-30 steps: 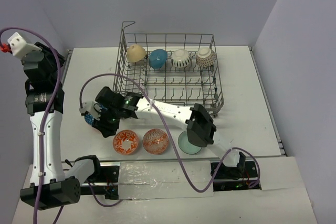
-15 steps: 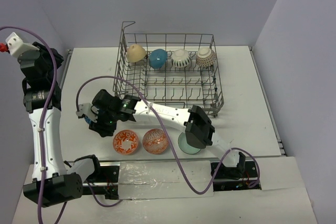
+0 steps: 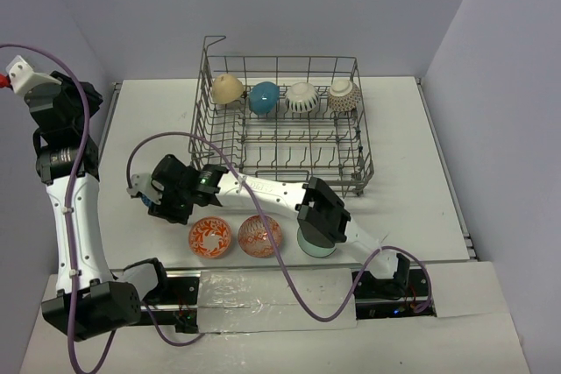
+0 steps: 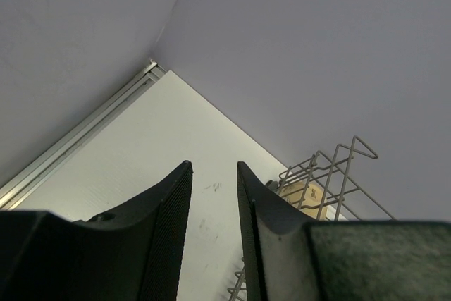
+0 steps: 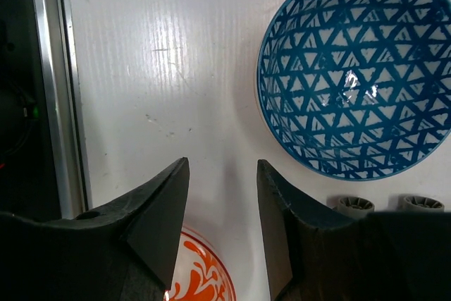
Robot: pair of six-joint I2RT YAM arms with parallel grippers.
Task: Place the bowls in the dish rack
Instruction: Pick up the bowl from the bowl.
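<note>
The grey wire dish rack [image 3: 364,159] stands at the back. It holds a tan bowl [image 3: 228,88], a teal-blue bowl [image 3: 263,96], a white striped bowl [image 3: 303,98] and a patterned bowl [image 3: 343,95]. Two orange-red patterned bowls [image 3: 210,236] [image 3: 259,235] and a pale green bowl [image 3: 314,247] sit on the table near the front. My right gripper [image 3: 166,208] [image 5: 222,167] is open and empty above bare table. The blue-white patterned bowl [image 5: 356,68] lies beside its right finger, an orange-red bowl [image 5: 201,280] under it. My left gripper [image 3: 79,98] [image 4: 213,167] is raised at the far left, slightly open and empty.
An aluminium rail [image 5: 67,89] runs along the table edge left of my right fingers. Two rack feet [image 5: 356,204] show by the right finger. The right arm [image 3: 263,190] stretches across the front of the rack. Grey walls close in the table on three sides.
My right gripper has come down a little, beside the blue-white bowl by the rack's corner. The left arm has drifted slightly left. The bowls have not moved.
</note>
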